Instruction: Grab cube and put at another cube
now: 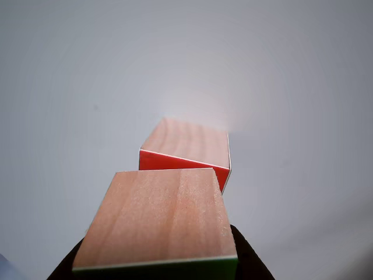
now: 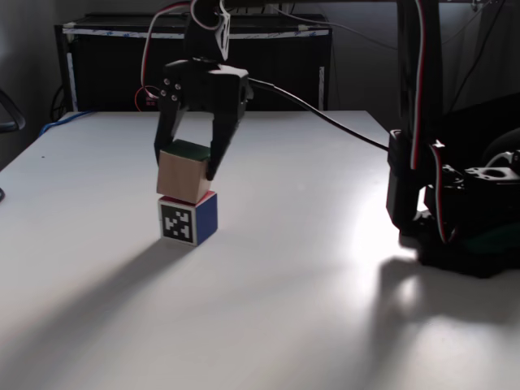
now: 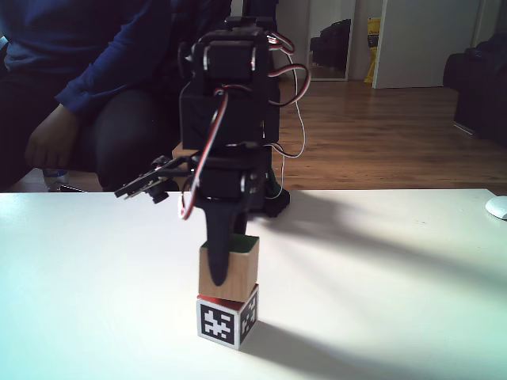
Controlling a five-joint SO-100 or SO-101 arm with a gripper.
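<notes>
In the other view we look down on the cube (image 1: 156, 219), pale wood on top and green at its near edge, lying partly over another cube (image 1: 185, 147) with its red face showing. In a fixed view the gripper (image 2: 188, 172) clasps the cube (image 2: 184, 175) by opposite side faces, resting askew on another cube (image 2: 188, 218). In a fixed view from the front one finger (image 3: 219, 255) crosses the cube (image 3: 230, 270); we judge it light, stiff and smooth, best pinched flat on two sides.

sunlit white table (image 2: 325, 325), wooden floor (image 3: 380, 134), white door (image 3: 424, 43) behind
</notes>
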